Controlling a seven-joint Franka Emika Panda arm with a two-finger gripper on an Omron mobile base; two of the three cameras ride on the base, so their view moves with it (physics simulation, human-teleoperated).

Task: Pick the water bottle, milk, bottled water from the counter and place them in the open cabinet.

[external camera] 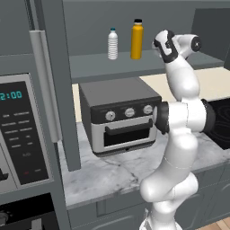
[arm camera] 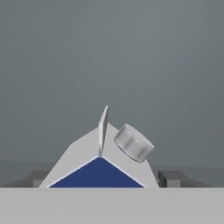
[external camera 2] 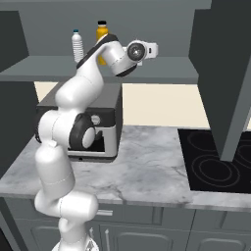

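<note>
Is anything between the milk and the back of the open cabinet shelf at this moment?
Nothing visible. In the hand view the milk sits between the tool's fingertips, with bare grey cabinet wall behind it. The bottled water and water bottle stand on the open cabinet shelf, off to the arm's left.

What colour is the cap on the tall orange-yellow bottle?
Black; the water bottle shows it best in the left base view.

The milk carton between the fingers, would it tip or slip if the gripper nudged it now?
The milk looks boxy, so it probably won't roll. Its gabled top with an off-centre grey cap gives sloped, likely slippery faces. Being small, it may slide on the open cabinet shelf if a finger pushes it.
</note>
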